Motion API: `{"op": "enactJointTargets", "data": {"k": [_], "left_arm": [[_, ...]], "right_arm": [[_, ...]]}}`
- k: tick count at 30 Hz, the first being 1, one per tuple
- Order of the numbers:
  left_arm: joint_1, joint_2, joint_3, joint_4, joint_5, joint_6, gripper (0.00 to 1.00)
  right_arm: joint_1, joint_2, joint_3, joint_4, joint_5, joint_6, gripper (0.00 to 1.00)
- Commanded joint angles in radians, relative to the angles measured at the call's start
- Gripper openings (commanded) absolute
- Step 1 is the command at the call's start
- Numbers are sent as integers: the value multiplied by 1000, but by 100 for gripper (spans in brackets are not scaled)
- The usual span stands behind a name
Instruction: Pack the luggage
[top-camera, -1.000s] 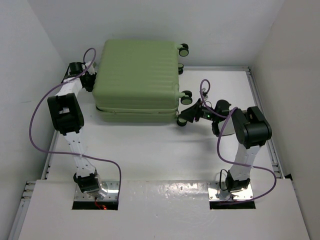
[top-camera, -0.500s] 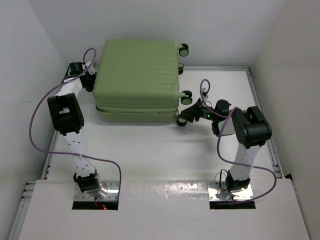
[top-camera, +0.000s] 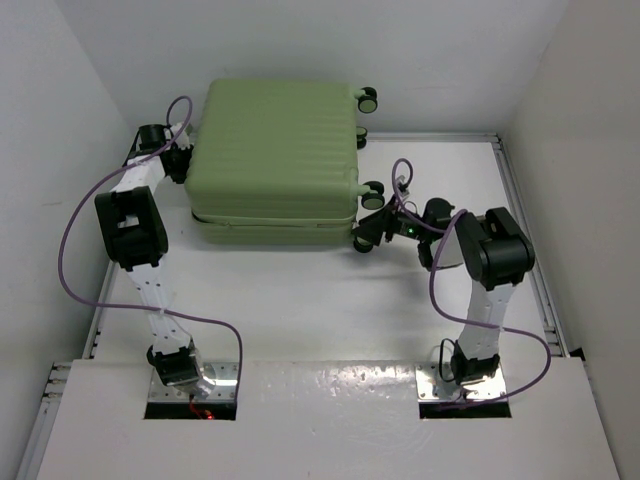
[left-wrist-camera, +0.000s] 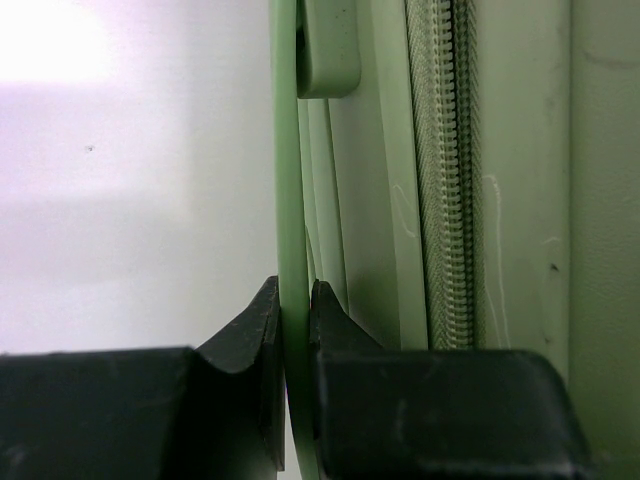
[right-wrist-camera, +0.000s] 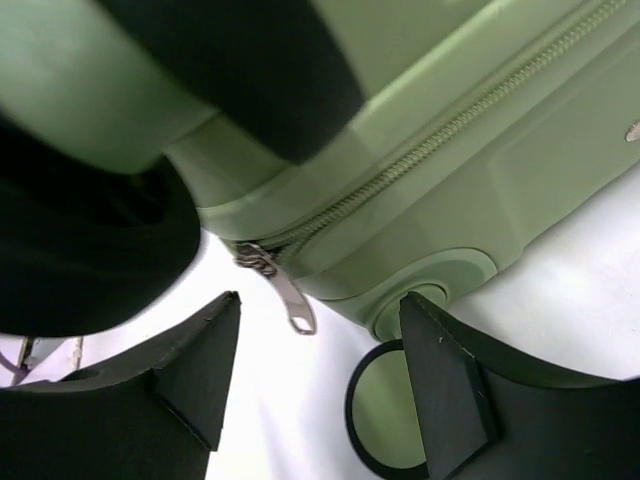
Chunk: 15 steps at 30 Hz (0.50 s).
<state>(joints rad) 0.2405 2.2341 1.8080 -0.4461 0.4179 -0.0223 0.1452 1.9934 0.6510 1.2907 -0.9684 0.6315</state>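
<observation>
The luggage (top-camera: 275, 140) lies flat and closed on the far left of the tabletop (top-camera: 330, 300), its long axis running left to right, with the caster wheels (top-camera: 369, 98) pointing right. The left hand (left-wrist-camera: 295, 320) is pinched shut on a thin pale-green strip at the luggage's left end. The right hand (top-camera: 366, 234) stands wide at the near right corner, the zipper pull (right-wrist-camera: 288, 295) between its fingers, untouched
</observation>
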Motion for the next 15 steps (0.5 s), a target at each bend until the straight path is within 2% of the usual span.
{"op": "enactJointTargets", "data": {"k": [1,8,10,11,12,14,15], "left_arm": [[-18,39,-64,-218,-7,39,0],[-27,39,-64,-218,-16,39,0],[-36,39,-64,-218,-25,39,0],[-36,39,-64,-218,-25,39,0],[-37,48,-64,-218,-25,39,0],[-37,48,-64,-218,-25,39,0],[-37,48,-64,-218,-25,39,0]], "right_arm": [[7,13,42,348,16,-39,64],[5,30,56,348,79,-44,48],[5,30,59,348,82,-44,39],[5,25,61,349,85,-35,33],[4,24,62,349,86,-33,12],[-2,15,65,351,85,-23,0],[4,12,61,349,83,-20,0]]}}
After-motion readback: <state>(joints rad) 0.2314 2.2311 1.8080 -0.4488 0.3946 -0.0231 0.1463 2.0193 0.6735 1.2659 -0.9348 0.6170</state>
